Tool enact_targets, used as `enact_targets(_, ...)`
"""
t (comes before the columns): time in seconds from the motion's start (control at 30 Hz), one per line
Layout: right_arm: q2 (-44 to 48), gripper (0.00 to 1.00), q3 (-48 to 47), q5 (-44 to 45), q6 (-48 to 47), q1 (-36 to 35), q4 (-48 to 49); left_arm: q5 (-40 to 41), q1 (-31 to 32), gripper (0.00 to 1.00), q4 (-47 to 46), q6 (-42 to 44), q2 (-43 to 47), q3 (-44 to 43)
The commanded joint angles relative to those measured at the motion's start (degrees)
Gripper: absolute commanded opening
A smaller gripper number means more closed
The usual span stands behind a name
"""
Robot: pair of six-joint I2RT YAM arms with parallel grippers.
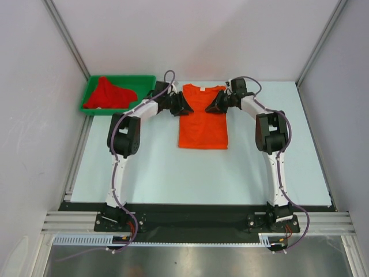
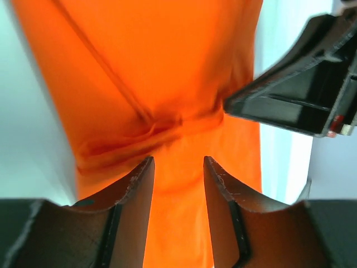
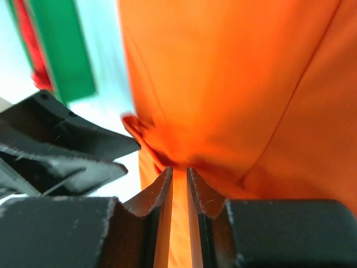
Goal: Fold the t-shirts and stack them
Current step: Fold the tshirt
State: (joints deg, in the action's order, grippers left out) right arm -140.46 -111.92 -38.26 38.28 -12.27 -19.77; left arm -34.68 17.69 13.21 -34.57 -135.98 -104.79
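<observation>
The orange t-shirt [image 1: 202, 124] lies flat at the far middle of the table, neck towards the back. My left gripper [image 1: 183, 105] is over its left half. In the left wrist view that gripper [image 2: 178, 162] is open, with orange cloth [image 2: 167, 67] below and between its fingers. My right gripper [image 1: 212, 107] is over the right half. In the right wrist view it [image 3: 179, 170] is nearly closed, pinching a bunched fold of orange cloth [image 3: 234, 84]. The red t-shirt [image 1: 109, 92] lies crumpled in the green tray [image 1: 121, 77].
The green tray stands at the far left, on the table's corner, and shows in the right wrist view [image 3: 61, 50]. White walls close in the left, right and back. The two grippers are close together over the shirt's upper part.
</observation>
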Motion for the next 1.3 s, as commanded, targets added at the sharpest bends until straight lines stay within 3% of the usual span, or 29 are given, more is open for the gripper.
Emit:
enact_targets(0.0, -1.7, 0.21, -7.4, -0.9, 1.8, 2.9, -1.3, 1.6, -2.5, 0.46, 1.6, -0.8, -1.9, -8.2)
enact_targets(0.1, -0.4, 0.22, -10.6, -1.5, 0.2, 3.9, -5.9, 2.0, -2.8, 0.47, 1.9, -0.2, 0.6, -9.6)
enact_targets(0.23, 4.9, 0.26, -7.5, -3.4, -2.5, 4.2, -9.3, 1.6, -2.4, 0.48, 1.8, 0.0, 7.5, -5.0)
enact_targets(0.47, 19.2, 0.31, 16.7, -9.0, -5.5, 2.4, -4.0, -0.7, 2.7, 0.48, -0.4, -0.4, 17.0, 8.5)
enact_targets(0.6, 23.4, 0.27, 33.0, -11.0, -4.4, 2.0, 2.4, -2.9, 6.7, 0.46, -4.5, -2.4, 17.7, 18.4)
enact_targets(0.73, 23.7, 0.21, 41.5, -12.4, -2.8, 2.4, 9.9, -3.6, 7.4, 0.45, -6.6, -3.4, 15.5, 23.2)
enact_targets(1.07, 25.1, 0.18, 54.8, -11.4, -8.0, 7.5, 11.4, -0.8, 6.2, 0.45, 0.4, 8.8, 16.9, 29.7)
enact_targets(1.27, 33.7, 0.19, 53.3, -12.0, -8.9, 8.1, 5.4, -0.4, 6.0, 0.46, 4.9, 12.4, 24.9, 28.9)
